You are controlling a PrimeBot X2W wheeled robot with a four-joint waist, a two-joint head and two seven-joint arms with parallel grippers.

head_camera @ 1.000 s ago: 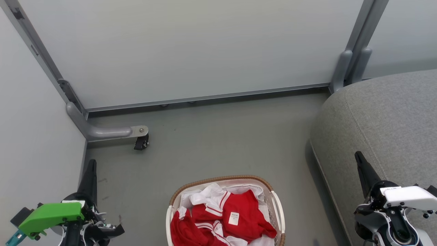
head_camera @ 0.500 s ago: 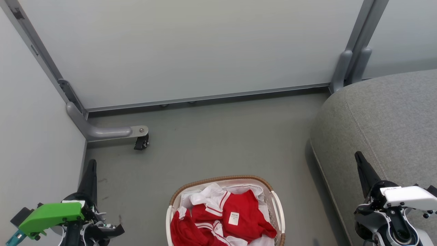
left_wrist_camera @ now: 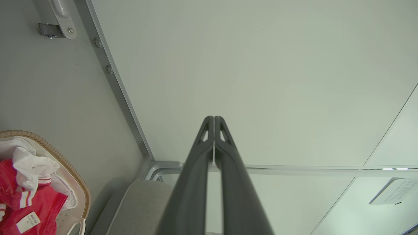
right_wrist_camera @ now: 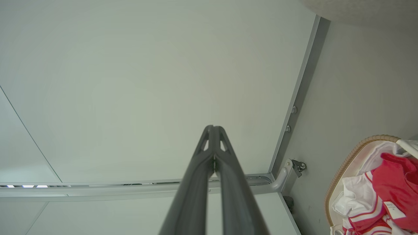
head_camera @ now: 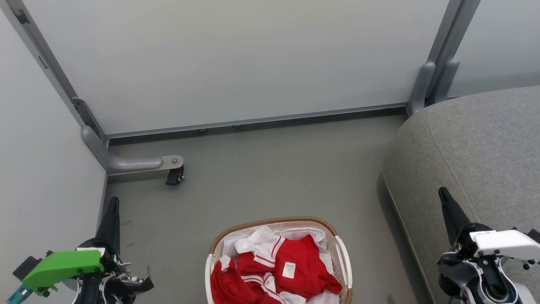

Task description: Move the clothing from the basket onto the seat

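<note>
We find no change since the earlier pictures, nothing shifted in or beside the oval off-white perforated plastic basket (head_camera: 274,220), nothing moved beyond it

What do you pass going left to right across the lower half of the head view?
left gripper → caster wheel → basket with the clothing in it → right gripper

A laundry basket (head_camera: 274,220) is set on the grey floor (head_camera: 261,169) near the lower edge. A sofa seat (head_camera: 485,139) is placed to its right, and a black castor (head_camera: 174,176) is seen farther back on the left.
</note>
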